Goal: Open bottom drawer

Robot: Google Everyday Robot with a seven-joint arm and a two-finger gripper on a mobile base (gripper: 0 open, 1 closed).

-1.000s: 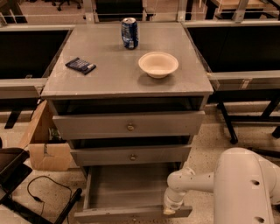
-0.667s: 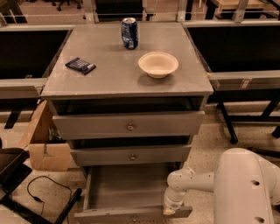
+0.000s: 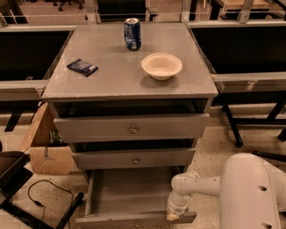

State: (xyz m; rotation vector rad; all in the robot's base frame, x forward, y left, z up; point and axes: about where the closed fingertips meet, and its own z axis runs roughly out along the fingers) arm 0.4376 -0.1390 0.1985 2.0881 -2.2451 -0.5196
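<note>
Office or lab workspace, not home. Grey drawer cabinet [image 3: 120,80] between black-topped desks [image 3: 27,53] on metal frames. Speckled hard floor [image 3: 214,152]; cardboard box [image 3: 44,152] and loose cable [image 3: 44,197] at left (rolling chair base [image 3: 67,3] far back). Soda can [image 3: 132,33], bowl [image 3: 161,66] on cabinet top. Gripper [image 3: 175,215] low right, at front of pulled-out bottom drawer [image 3: 129,197].

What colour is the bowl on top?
Cream bowl, camera view; gripper at the bottom drawer front edge.

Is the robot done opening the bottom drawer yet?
Almost! The grey bottom drawer is already pulled far out, so you can see inside it. The white arm's claw is at the drawer's front edge, on the right. What's left is probably only moving the arm away.
</note>
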